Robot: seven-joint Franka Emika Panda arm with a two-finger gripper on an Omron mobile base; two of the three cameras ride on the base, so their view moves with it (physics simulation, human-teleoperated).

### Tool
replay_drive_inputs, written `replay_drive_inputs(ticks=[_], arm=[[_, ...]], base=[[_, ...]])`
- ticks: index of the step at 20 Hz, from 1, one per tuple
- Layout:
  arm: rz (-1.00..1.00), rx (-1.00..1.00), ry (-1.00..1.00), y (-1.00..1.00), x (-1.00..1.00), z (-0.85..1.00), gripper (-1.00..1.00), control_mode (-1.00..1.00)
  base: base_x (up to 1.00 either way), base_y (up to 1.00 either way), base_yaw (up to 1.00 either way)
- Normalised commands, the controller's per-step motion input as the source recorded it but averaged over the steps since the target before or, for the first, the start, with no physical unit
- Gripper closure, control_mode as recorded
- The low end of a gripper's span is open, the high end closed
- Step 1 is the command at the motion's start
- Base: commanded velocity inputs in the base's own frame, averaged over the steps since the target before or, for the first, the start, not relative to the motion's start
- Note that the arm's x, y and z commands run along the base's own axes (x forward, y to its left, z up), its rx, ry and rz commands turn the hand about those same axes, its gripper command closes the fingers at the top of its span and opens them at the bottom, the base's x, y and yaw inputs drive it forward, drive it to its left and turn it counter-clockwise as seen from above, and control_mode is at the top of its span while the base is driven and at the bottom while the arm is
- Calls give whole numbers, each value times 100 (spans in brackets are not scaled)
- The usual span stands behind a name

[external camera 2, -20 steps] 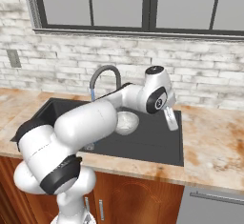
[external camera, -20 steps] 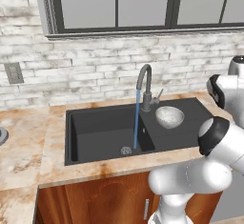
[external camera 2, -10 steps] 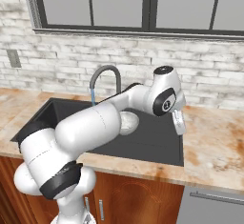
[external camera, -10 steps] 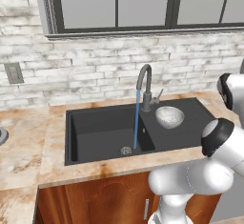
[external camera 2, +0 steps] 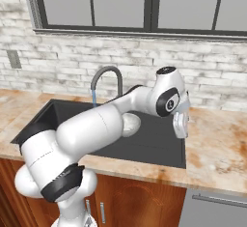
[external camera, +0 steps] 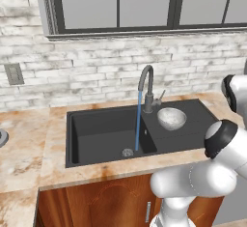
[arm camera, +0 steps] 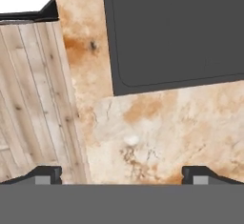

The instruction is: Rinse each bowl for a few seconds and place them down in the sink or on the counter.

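A: Worktop (external camera: 29, 148) first. Marbled beige and orange stone over brown cabinets, running under a white brick wall (external camera: 96, 81) and a dark-framed window (external camera: 144, 4). In the hand view the same stone (arm camera: 162, 132) lies below the camera, with a corner of the black sink above it and pale plank floor (arm camera: 33, 99) to one side.

B: Sink (external camera: 96, 129)?

A: Matte black, set into the worktop. Deep basin on the left as the left base view has it, flat shallow section (external camera: 188, 129) on the right. Grey gooseneck tap (external camera: 147, 83) stands at the back between the two parts. A blue stream of water (external camera: 138, 120) falls from the spout into the deep basin, near the drain (external camera: 127, 152).

B: Arm?

A: White, dark joints. In the right base view it reaches forward across the sink, wrist turned down at the sink's right end.

B: Hand?

A: Hand (external camera 2: 181, 124) hangs over the boundary between sink edge and worktop, pointing down. Fingers spread wide: the two dark tips (arm camera: 45, 175) sit far apart at the bottom of the hand view, bare stone between them. Nothing held.

B: Bowl?

A: One bowl (external camera: 171, 118), pale with a speckled grey inside, upright on the shallow section just right of the tap. In the right base view part of its rim (external camera 2: 131, 123) shows past the arm. Well apart from the hand.
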Motion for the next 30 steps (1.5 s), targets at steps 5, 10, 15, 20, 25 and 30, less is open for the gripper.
replay_drive_inputs(ticks=[5, 10, 15, 20, 25, 30], arm=[[-16, 0, 2, -19, -5, 0, -100, -100], [-15, -10, -9, -9, -7, -7, -100, -100], [-10, -3, -2, -13, 7, -12, -100, -100], [-11, -4, -2, -8, 5, 6, -100, -100], [-16, -1, 0, -17, -5, 23, -100, -100], [-15, -1, -1, -17, -10, 17, -100, -100]], base=[[0, 0, 0], [0, 0, 0], [0, 0, 0], [0, 0, 0], [0, 0, 0], [0, 0, 0]])
